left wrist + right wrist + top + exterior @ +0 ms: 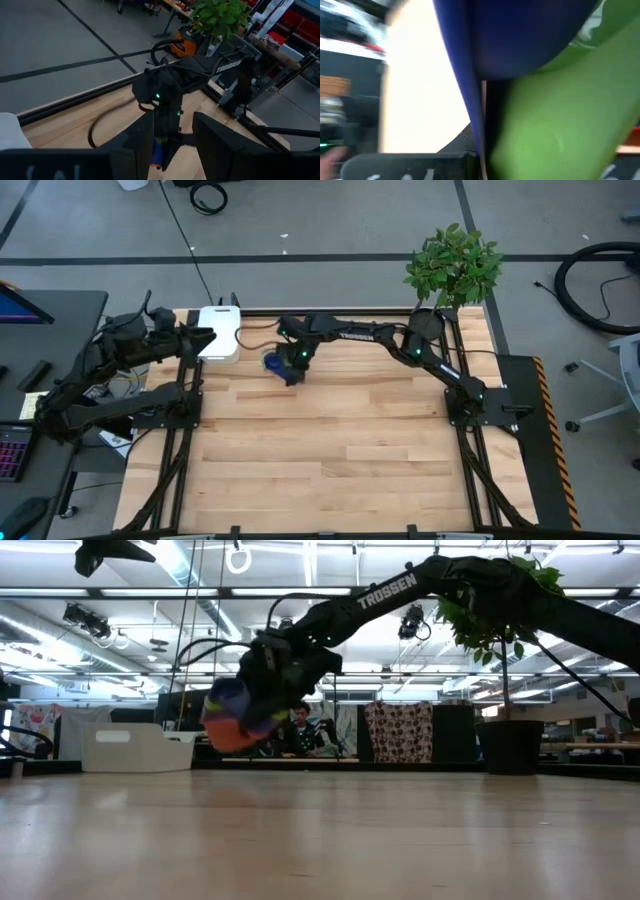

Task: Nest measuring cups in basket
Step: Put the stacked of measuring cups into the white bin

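1. Measuring cups [281, 366], already nested into one stack, hang off the bench [330, 450] in the right gripper [290, 364], at about twelve o'clock on the benchtop seen from above, near the far edge. The low view shows the stack [235, 718] well clear of the wood, dark blue outermost and orange at its underside, so it looks to be carried as a single bundle rather than cup by cup.

2. Right fingers are closed most of the way and clamped on the stack. The right wrist view is filled by a dark blue cup [520, 35] and a green cup [555, 125] pressed close against the lens, which fits a grip on the handles or rims; exactly which part is pinched I cannot tell.

3. The basket [219, 332] sits at about eleven o'clock, at the far left corner of the bench, just to nine o'clock of the held stack. The stack is not yet over it, and I judge the step in hand to be setting the stack down on the bench.

4. The left gripper [203, 338] is high above the basket, its fingers [140, 142] partly apart with nothing visibly between them. It is nearly still there, well clear of the light container.

5. A potted plant [453, 262] stands at two o'clock, well apart from the work.
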Motion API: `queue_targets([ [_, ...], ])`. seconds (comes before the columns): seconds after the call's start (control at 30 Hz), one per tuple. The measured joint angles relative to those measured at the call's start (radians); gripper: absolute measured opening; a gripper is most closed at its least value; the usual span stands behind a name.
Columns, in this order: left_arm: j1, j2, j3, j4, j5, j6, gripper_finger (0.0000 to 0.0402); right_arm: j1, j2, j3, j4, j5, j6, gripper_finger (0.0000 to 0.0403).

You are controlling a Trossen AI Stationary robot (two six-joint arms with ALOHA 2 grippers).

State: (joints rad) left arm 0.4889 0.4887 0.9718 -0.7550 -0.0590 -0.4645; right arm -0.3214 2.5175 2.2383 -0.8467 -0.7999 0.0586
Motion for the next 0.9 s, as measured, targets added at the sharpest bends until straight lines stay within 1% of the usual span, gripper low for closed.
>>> queue_targets([
  [0.07, 0.0, 0.0, 0.0, 0.001, 0.0, 0.006, 0.0142, 0.014, 0.0, 0.0, -0.024, 0.08, -0.025, 0.0056],
  [0.1, 0.0, 0.0, 0.0, 0.001, 0.0, 0.006, 0.0142, 0.018, 0.0, 0.0, -0.029, 0.084, -0.037, 0.0056],
  [0.13, 0.0, 0.0, 0.0, 0.001, 0.0, 0.006, 0.0142, 0.02, 0.0, 0.0, -0.029, 0.065, -0.042, 0.0056],
  [0.33, 0.0, 0.0, 0.0, 0.001, 0.0, 0.007, 0.0142, 0.02, 0.0, 0.0, -0.03, -0.195, -0.041, 0.0056],
  [0.43, 0.0, 0.0, 0.0, 0.001, 0.0, 0.007, 0.0142, 0.014, -0.001, -0.012, -0.027, -0.336, -0.067, 0.0056],
  [0.5, 0.0, 0.0, 0.0, 0.002, 0.0, 0.008, 0.0142, 0.013, -0.002, -0.043, -0.026, -0.387, -0.079, 0.0056],
  [0.57, 0.0, 0.0, 0.0, 0.002, 0.0, 0.008, 0.0142, 0.014, -0.001, -0.087, -0.028, -0.403, -0.079, 0.0056],
  [0.7, 0.0, 0.0, 0.0, 0.002, 0.0, 0.008, 0.0142, 0.027, 0.001, -0.176, 0.002, -0.402, -0.079, 0.0056],
  [0.9, 0.0, 0.0, 0.0, 0.003, 0.0, 0.006, 0.0142, 0.046, 0.0, -0.238, 0.052, -0.407, -0.114, 0.0056],
])
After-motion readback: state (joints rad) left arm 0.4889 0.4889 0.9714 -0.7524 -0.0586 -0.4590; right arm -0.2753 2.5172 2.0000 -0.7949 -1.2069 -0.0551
